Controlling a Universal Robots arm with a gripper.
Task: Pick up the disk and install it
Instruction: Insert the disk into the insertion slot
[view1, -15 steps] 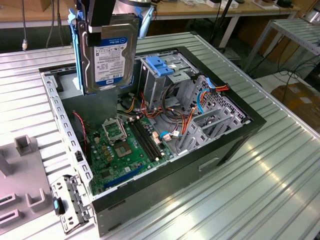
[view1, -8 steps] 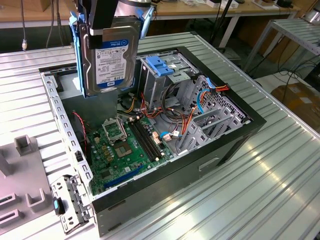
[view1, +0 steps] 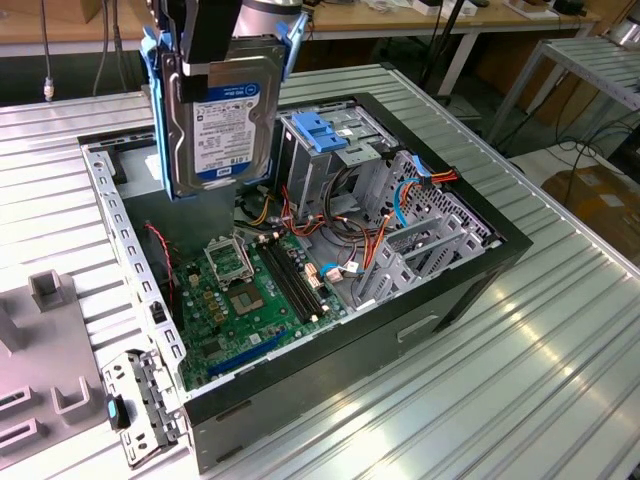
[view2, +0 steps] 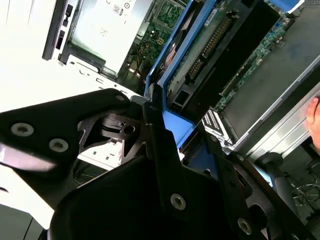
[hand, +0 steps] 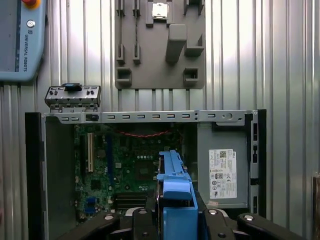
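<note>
I've got the gripper (view1: 212, 50) clamped on the disk (view1: 222, 125), which hangs upright, long axis vertical, above the open case (view1: 300, 370), the drive cage (view1: 305, 170) just beside it toward the exterior view's right.

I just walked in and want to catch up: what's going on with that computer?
The arm's end effector is clamped on the disk and holds it upright in the air over the open computer case. The disk hangs to the exterior view's left of the metal drive cage and is not yet installed.
</note>
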